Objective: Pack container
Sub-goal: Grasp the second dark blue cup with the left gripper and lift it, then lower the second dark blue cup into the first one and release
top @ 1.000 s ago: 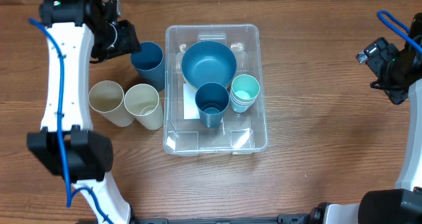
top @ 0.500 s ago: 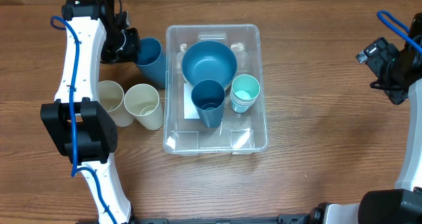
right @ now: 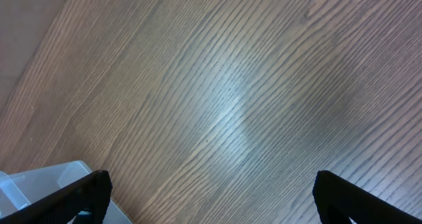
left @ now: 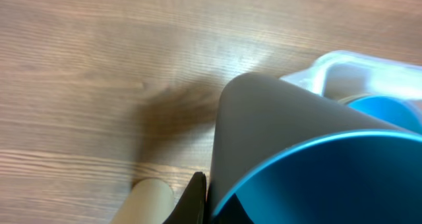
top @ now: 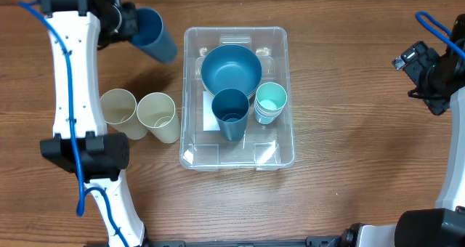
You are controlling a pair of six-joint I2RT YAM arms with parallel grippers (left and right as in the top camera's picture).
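The clear container (top: 218, 158) sits at the table's middle, holding a blue bowl (top: 230, 69), a dark blue cup (top: 232, 115) and a stack of pale teal cups (top: 270, 102). My left gripper (top: 133, 25) is shut on the wall of another blue cup (top: 155, 36), which hangs tilted above the table just left of the container's far left corner. In the left wrist view this blue cup (left: 310, 151) takes up the lower right of the frame, with one finger (left: 194, 199) outside its wall. My right gripper (top: 429, 76) stands open over bare wood far to the right, its fingertips (right: 79, 197) wide apart.
Two cream cups (top: 120, 112) (top: 158, 116) stand side by side left of the container. One cream cup (left: 151, 197) shows below the held cup. The container's corner (right: 39, 181) edges into the right wrist view.
My left gripper closed on the blue cup, lifted it off the table and carried it back and left, tilting it. The right arm stayed still.
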